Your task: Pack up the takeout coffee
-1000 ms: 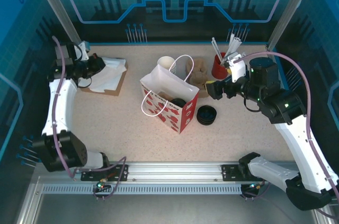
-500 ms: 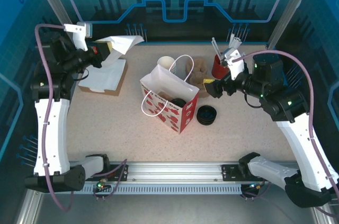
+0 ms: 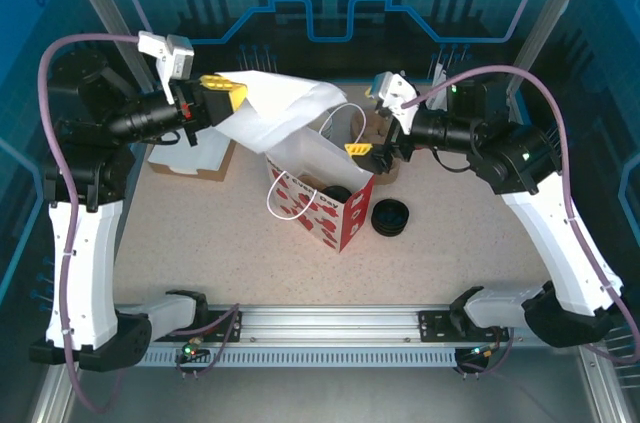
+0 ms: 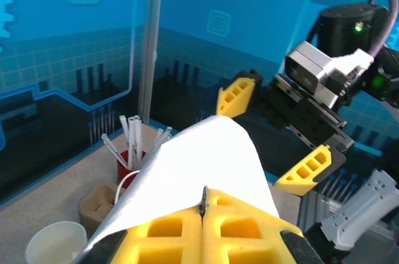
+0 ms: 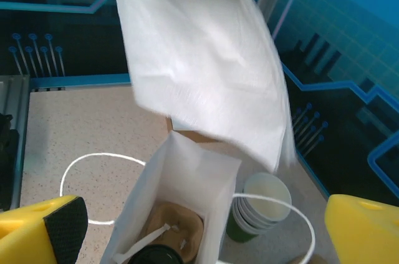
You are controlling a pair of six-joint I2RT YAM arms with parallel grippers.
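Hanging above the heart-print paper bag, a white napkin was pinched in the closed left gripper. The right gripper gaped empty beside the bag. The takeout coffee sat inside the bag. Risk: the limp napkin could snag the bag's rim and tip it.

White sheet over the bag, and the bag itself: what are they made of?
The white sheet looks like thin tissue paper or a napkin: matte, softly draped, faintly textured. The bag looks like stiffer paper: crisp folded edges, matte white inside, red heart print outside.
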